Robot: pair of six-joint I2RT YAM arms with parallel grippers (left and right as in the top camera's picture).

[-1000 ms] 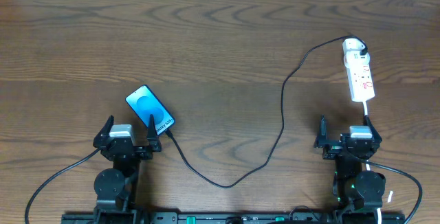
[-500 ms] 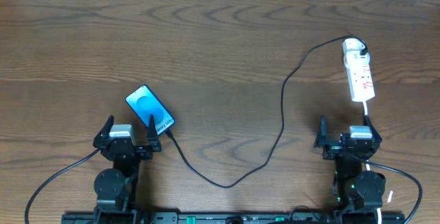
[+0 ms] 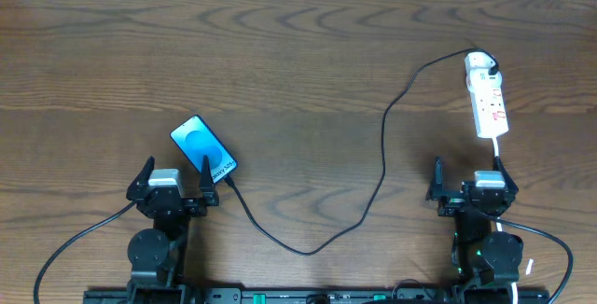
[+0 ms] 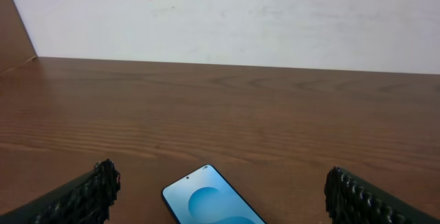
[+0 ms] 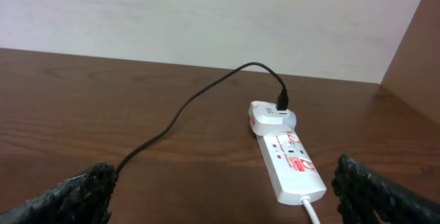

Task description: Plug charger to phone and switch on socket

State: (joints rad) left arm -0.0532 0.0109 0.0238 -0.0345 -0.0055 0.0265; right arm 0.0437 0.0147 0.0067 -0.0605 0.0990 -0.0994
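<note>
The phone [image 3: 203, 149] is glowing bright blue in a black frame. The charger [image 3: 383, 150] is lying black on the table [image 3: 280, 52], which is showing streaky brown grain. The socket [image 3: 489, 101] is showing white with red marks.

The phone [image 4: 208, 200] runs off the left wrist view's bottom edge, lower part lost. Overhead, the charger [image 3: 382, 155] tip at the phone's near corner is too small to call — plugged or not. Socket [image 3: 488, 99], far right of the phone — switch unreadable.

One phone [image 3: 203, 148], 8 o'clock; one charger [image 3: 382, 145]; one socket [image 3: 489, 102], 2 o'clock; two grippers: left gripper [image 3: 176, 165], 7 o'clock, right gripper [image 3: 466, 165], 5 o'clock; one table [image 3: 280, 52].
</note>
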